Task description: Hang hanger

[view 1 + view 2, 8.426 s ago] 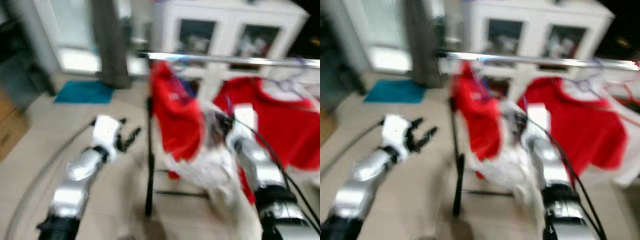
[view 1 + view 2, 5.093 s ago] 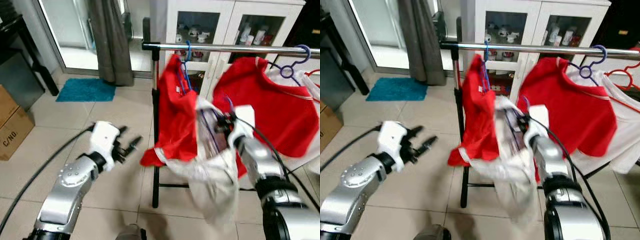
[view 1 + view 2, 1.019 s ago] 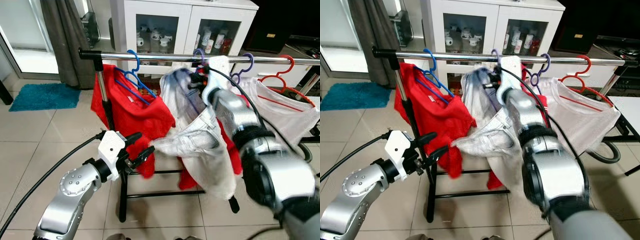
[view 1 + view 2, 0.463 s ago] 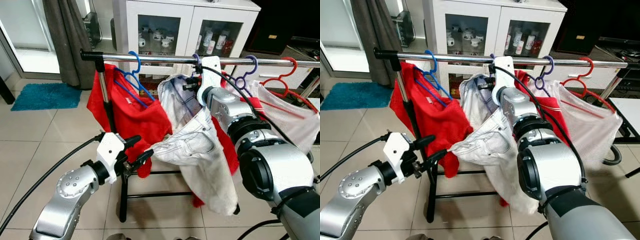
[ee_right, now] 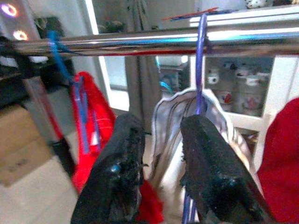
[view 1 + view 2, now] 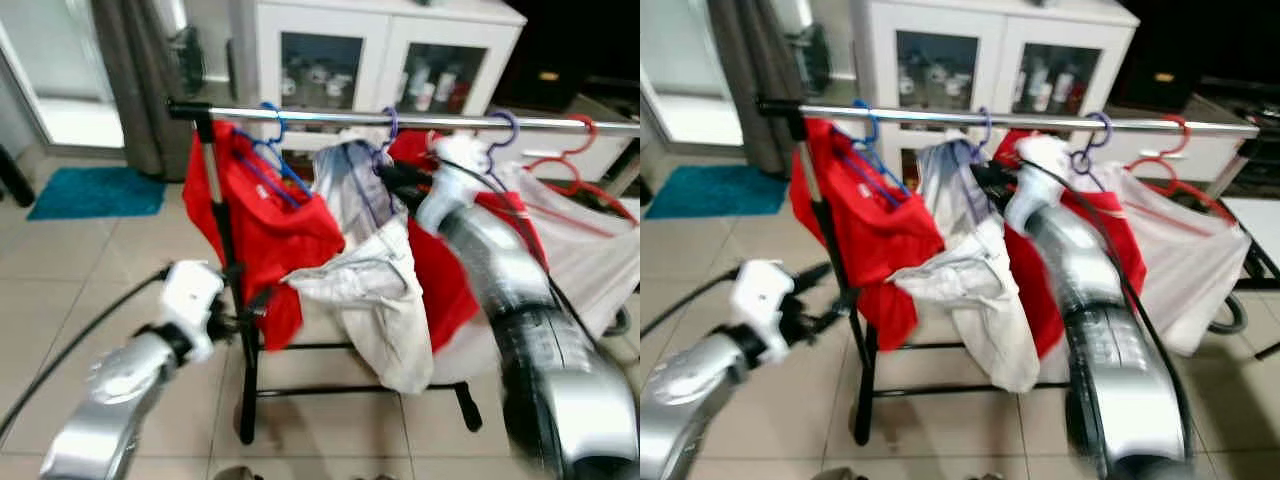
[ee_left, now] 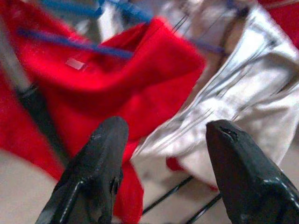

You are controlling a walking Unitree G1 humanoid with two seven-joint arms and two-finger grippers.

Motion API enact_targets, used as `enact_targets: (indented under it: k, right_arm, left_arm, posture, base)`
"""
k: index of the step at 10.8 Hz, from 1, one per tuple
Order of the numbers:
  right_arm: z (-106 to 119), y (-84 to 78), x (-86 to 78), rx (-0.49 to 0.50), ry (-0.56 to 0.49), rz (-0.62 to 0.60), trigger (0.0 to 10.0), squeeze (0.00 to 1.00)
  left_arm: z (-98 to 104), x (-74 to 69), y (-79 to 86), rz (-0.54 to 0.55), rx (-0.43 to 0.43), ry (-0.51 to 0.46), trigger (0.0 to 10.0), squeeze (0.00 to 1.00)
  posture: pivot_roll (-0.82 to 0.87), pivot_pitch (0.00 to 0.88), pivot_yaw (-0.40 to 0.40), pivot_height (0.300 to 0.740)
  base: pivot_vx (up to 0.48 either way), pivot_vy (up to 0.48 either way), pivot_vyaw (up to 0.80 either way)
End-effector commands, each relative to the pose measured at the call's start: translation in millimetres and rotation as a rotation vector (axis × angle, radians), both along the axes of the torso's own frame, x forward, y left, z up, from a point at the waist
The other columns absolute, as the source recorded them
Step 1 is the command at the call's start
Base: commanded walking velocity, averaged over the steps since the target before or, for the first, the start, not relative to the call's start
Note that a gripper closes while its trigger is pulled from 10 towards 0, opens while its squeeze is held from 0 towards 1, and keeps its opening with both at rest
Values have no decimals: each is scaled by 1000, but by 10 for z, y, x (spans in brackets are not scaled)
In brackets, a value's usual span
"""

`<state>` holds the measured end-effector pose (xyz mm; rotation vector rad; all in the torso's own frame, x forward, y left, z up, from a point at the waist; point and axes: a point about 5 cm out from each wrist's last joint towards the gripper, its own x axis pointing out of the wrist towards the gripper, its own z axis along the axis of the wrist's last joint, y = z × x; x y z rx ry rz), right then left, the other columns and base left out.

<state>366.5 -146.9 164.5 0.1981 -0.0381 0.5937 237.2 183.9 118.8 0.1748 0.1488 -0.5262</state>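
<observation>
Setting: tiled floor, white glass-door cabinet behind chrome rail.
Change: right gripper, clamped on the purple hanger half a second ago, now has fingers apart; hanger's hook sits over rail, so hanging looks done.
Left gripper: fingers spread, below, holding nothing.
Count: four hangers, four garments.

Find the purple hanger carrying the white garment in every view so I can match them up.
Left eye: purple hanger hooked on the rail, centre.
Right eye: centre, hook at, left of the right hand.
Left wrist: cannot make it out; white garment beyond the fingers.
Right wrist: hook over the rail, stem above the fingers.
Shared landmark: white garment.
</observation>
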Motion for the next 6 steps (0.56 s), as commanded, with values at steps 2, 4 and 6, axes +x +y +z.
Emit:
enact_targets:
  k: [2,4,6]
  right_arm:
    - [244,-70,-335,64,-155,51,10000,1000]
    - [-106,53,-729,25,-32,-8,10000,1000]
    - [-338,117,-879,10,79,-64,10000,1000]
  left_arm:
    - [185,18,-22,56,-44,-101,10000,0]
    - [223,75,-34,130,-59,-134,10000,0]
    - [233,100,-84,165,-64,-139,10000,0]
  posture:
    - [122,0,-36,740]
    - [121,0,-50,740]
    - [125,0,-57,740]
  base:
    - [0,0,0]
    - [0,240,0]
    - [0,217,0]
